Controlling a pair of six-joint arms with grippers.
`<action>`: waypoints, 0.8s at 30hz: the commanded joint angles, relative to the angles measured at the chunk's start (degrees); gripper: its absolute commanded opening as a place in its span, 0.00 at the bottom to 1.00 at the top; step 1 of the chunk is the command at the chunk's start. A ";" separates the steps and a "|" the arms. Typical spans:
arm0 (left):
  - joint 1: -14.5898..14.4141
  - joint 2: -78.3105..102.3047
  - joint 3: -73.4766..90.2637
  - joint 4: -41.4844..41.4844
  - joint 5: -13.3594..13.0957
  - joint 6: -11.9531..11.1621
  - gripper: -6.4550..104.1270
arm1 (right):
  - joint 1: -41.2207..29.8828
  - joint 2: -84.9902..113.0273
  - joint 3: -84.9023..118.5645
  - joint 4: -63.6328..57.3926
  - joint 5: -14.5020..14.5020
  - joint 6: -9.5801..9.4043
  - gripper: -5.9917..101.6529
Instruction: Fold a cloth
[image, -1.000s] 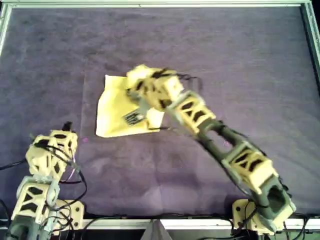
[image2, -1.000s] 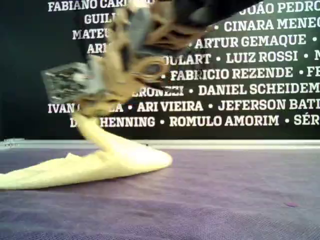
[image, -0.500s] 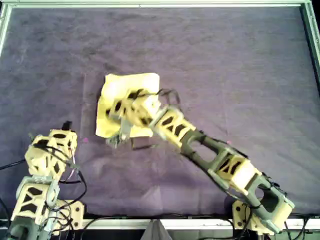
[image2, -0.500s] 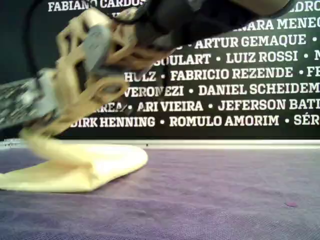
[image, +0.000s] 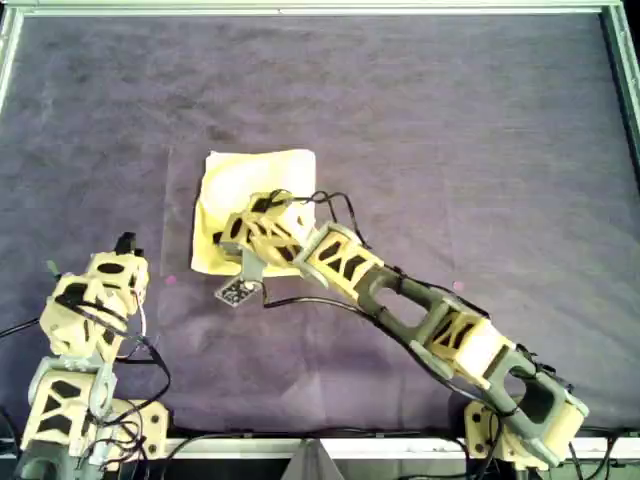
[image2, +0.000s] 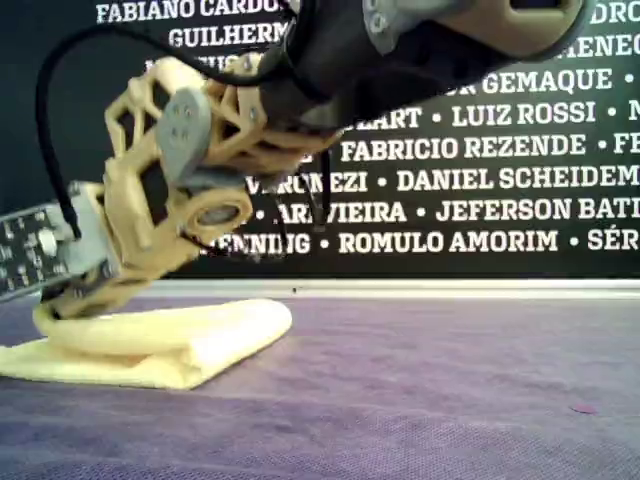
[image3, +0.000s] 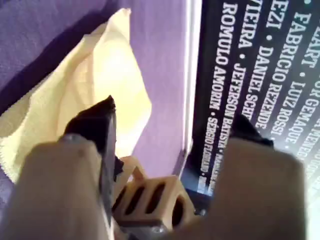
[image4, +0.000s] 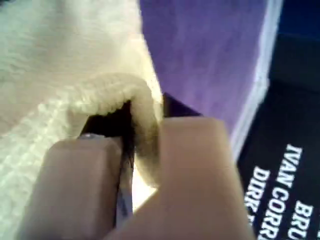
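The pale yellow cloth (image: 258, 176) lies doubled over on the purple felt, left of centre in the overhead view. My right gripper (image: 234, 248) is low over the cloth's near edge and shut on a fold of it; the right wrist view shows cloth (image4: 60, 50) pinched between the fingers (image4: 142, 125). In the exterior view the cloth (image2: 200, 335) is a bulging two-layer fold with the gripper (image2: 70, 300) at its left end. My left gripper (image: 123, 245) stays at the overhead view's lower left, open and empty (image3: 170, 135), looking toward the cloth (image3: 100, 75).
The purple felt (image: 480, 150) is bounded by a pale metal frame (image: 320, 9). A dark banner with white names (image2: 480, 180) stands behind the far edge. The right arm (image: 420, 310) stretches diagonally from the overhead view's lower right corner.
The right gripper carried the lifted cloth edge toward the overhead view's lower left and came down, so the cloth now lies in two layers, the upper one still raised. The left arm shifted slightly.
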 joint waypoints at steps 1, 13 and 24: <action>1.23 1.14 -0.62 -0.62 -0.18 0.26 0.79 | -0.44 5.89 -3.69 3.96 0.18 -0.35 0.45; 1.23 1.14 -0.62 -0.62 -0.18 0.26 0.79 | -0.79 18.63 -4.39 24.43 0.18 -0.70 0.49; 1.23 1.14 -0.62 -0.70 -0.18 0.26 0.79 | -15.21 38.23 -0.62 46.49 -0.26 -0.70 0.32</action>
